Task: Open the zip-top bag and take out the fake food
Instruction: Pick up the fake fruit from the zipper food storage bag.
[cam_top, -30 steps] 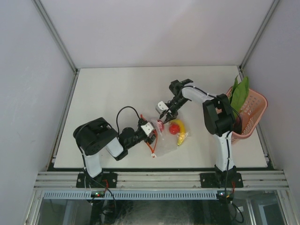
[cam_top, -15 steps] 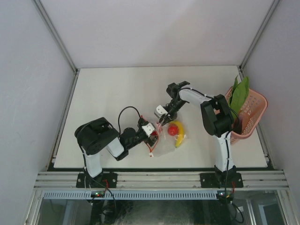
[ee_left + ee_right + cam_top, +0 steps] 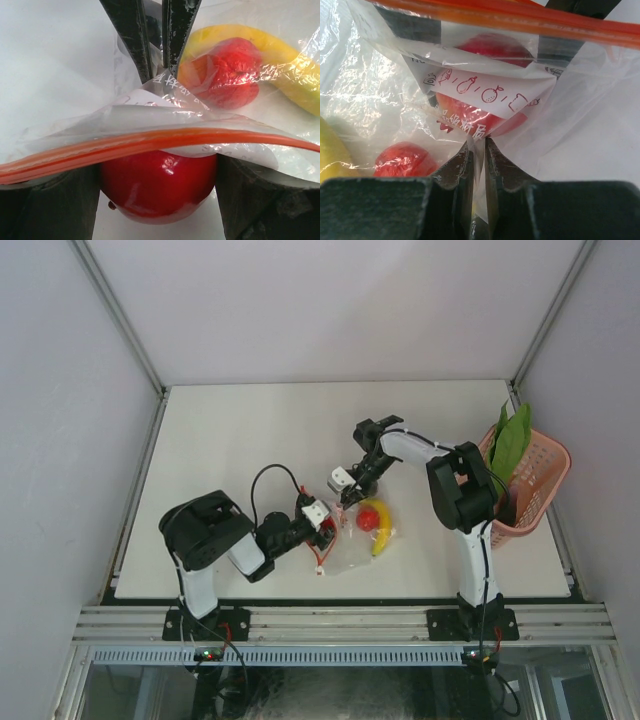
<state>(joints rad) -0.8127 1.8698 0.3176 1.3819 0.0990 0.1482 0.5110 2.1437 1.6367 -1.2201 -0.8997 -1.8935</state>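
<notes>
The clear zip-top bag (image 3: 348,545) lies between my two grippers, its orange zipper strip (image 3: 150,142) running across the left wrist view. My left gripper (image 3: 323,524) is at the bag's mouth, shut on a glossy red round fruit (image 3: 157,185) that touches both fingers. My right gripper (image 3: 477,146) is shut on a fold of the bag's film just below the white label (image 3: 485,95). Inside the bag lie a yellow banana (image 3: 383,531) and a second red fruit (image 3: 368,517). The zipper strip (image 3: 520,20) shows beyond the label.
A pink lattice basket (image 3: 536,483) hangs off the table's right edge, with a long green leafy vegetable (image 3: 512,440) standing in it. The right arm's elbow (image 3: 462,485) rises between the bag and the basket.
My right gripper has slid a little toward me and closed on the bag's film. The left jaws widened briefly, then closed back on the red fruit.
</notes>
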